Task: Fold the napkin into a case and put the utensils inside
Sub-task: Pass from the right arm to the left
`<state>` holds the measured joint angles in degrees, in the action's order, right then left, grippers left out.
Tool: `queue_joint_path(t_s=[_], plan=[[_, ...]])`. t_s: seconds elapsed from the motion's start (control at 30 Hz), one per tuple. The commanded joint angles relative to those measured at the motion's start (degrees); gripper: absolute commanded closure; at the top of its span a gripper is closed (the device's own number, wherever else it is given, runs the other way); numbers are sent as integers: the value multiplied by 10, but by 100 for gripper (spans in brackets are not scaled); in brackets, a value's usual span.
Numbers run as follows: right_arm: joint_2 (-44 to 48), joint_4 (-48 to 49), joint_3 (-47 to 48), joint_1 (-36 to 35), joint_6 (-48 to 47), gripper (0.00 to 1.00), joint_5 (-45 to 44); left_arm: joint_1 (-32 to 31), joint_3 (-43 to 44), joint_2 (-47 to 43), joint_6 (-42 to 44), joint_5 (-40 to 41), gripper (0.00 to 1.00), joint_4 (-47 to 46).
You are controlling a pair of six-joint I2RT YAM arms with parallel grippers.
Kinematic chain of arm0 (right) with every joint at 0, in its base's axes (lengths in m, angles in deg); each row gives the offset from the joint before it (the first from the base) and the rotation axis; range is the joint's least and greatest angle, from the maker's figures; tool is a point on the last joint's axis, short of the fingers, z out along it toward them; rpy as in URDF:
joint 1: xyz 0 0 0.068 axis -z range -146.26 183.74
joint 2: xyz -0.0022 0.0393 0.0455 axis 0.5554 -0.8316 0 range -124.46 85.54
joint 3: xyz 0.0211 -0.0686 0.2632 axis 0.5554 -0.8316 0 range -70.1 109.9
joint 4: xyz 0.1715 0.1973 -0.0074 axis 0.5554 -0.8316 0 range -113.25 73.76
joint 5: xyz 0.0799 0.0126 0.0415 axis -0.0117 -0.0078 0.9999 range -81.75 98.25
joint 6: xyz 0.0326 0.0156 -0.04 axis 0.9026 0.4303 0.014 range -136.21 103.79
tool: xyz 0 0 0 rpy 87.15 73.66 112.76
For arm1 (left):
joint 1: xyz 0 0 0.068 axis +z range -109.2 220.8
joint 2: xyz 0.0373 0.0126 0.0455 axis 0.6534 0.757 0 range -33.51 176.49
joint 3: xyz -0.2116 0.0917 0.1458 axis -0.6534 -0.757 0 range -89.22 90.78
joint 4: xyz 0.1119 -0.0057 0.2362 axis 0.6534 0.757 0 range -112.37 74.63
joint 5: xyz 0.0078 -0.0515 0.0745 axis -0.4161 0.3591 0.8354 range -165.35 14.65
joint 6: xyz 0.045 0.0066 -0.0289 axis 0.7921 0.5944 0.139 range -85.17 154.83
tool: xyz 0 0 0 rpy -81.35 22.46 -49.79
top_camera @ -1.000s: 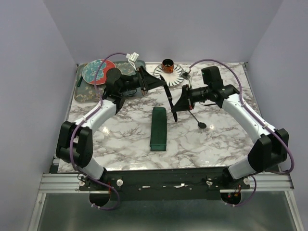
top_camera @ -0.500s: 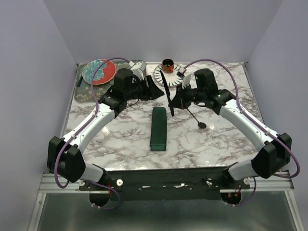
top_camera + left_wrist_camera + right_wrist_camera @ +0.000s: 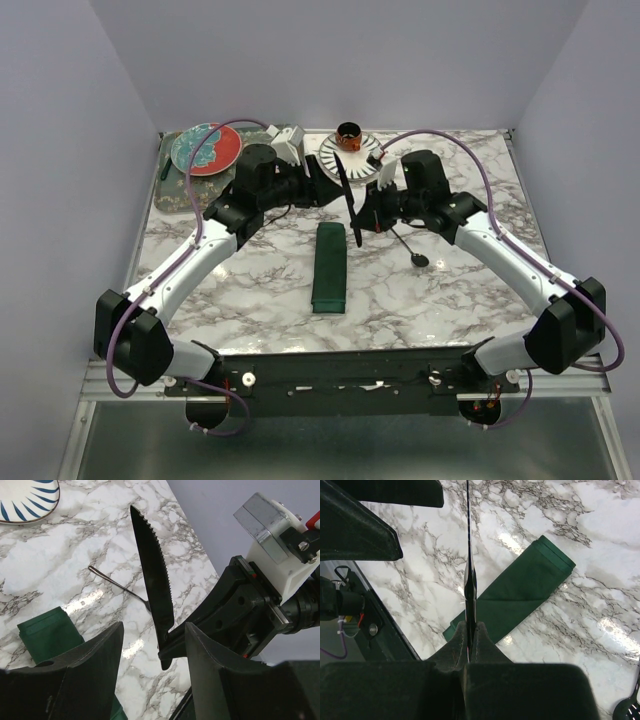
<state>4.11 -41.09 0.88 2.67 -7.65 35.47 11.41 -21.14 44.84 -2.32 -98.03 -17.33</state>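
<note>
The napkin lies folded into a long narrow dark green case (image 3: 328, 265) at mid table, also in the left wrist view (image 3: 47, 632) and the right wrist view (image 3: 520, 592). My right gripper (image 3: 362, 208) (image 3: 470, 627) is shut on the handle of a black knife (image 3: 345, 185) (image 3: 469, 555), held in the air above the case's far end with its serrated blade (image 3: 152, 570) pointing away. My left gripper (image 3: 328, 190) (image 3: 152, 680) stands open. Its fingers (image 3: 95, 670) reach toward the knife's blade without touching it.
A dark spoon (image 3: 410, 245) (image 3: 115, 582) lies right of the case. A white striped plate (image 3: 340, 160) with an orange cup (image 3: 349, 133) sits at the back. A red and teal plate (image 3: 205, 148) rests on a patterned tray (image 3: 175, 190) at the back left.
My left arm has lowered its open jaws slightly, close to the knife's blade. The right gripper has turned with the knife.
</note>
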Motion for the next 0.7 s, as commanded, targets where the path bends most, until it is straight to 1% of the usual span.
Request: queue_joint_path(t_s=[0.0,0.2,0.33,0.47,0.67], plan=[[23,38,-4,-3,15,99,3,-7,8,9,-8,13,36,-15],[22,48,-3,-4,26,99,19,-10,21,27,-11,7,32,-15],[20,52,-3,-4,31,99,29,-10,20,30,-14,-8,26,-29],[19,52,-4,-4,34,99,32,-11,14,27,-16,-12,27,-41],[17,53,-6,-4,32,99,36,-11,17,32,-19,-21,35,-47]])
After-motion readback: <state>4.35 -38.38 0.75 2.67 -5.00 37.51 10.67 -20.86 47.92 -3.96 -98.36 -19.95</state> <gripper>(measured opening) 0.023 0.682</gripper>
